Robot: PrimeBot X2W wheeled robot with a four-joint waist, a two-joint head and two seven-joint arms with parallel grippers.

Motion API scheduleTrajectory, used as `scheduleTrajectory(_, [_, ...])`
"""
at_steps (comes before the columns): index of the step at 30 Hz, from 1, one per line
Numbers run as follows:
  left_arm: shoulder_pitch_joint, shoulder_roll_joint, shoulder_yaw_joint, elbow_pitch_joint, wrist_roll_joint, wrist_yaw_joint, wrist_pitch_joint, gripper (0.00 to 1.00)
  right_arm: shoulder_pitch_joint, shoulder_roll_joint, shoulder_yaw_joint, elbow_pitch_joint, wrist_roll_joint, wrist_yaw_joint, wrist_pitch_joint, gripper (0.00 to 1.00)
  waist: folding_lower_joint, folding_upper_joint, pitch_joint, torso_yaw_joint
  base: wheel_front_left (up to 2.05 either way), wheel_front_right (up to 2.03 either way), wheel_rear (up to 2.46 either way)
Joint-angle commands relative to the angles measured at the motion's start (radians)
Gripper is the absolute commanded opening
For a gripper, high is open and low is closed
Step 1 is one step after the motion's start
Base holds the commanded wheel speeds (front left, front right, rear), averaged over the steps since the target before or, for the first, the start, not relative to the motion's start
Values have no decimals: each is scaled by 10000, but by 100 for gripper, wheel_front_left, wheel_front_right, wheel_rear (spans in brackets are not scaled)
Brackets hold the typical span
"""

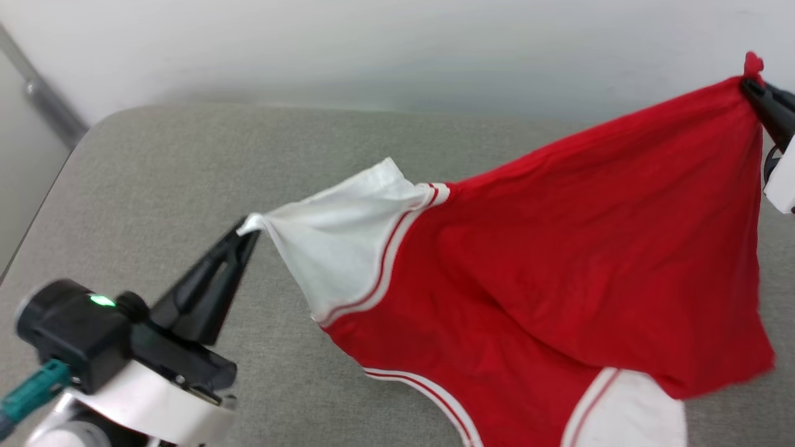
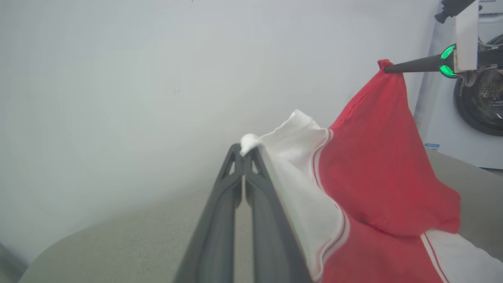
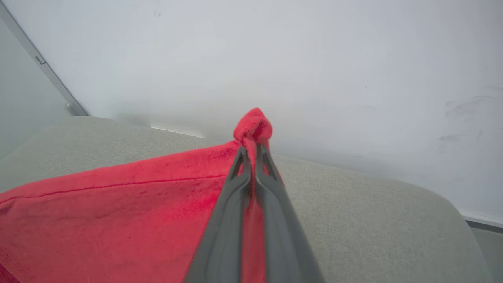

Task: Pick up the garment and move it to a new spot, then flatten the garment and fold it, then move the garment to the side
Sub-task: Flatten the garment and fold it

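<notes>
Head view: we see the garment strung between our two grippers above the grey worktop.
Left gripper: our fingers are pressed together on the tip of one white sleeve, over the left half of the worktop.
Right gripper: our fingers are pinched narrow on a bunched red corner, with a small red tuft poking past the tips, over the far right part of the worktop.
Garment: the red body stretches in a slanted sheet from one grip to the other. Red-and-white striped trim edges the sleeve seams, and the second white sleeve sags toward the near edge of the worktop.
Contact: we cannot tell whether the lowest folds touch the worktop.
Washing machine: white with a round door, it stands beyond the right end of the worktop.
Wall: pale and plain, it rises behind the far edge of the worktop.
</notes>
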Motion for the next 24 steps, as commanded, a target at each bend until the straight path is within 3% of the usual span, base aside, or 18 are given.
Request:
scheduleTrajectory(1, [-290,121,238,-174,79,58,-79,0,-157,60,-69,-333,38,-3,-48,0,0,0,-315,-338,0,0,0])
scheduleTrajectory(14, [-1889,736,1827,-930,-371,231,122,0,-253,753,-394,-2464,282,-3,281,0,0,0,-705,-1252,0,0,0])
scheduleTrajectory(24, [-3751,989,2845,-980,-792,412,376,0,-495,1323,-759,-3667,332,-3,686,0,0,0,-200,-1722,0,0,0])
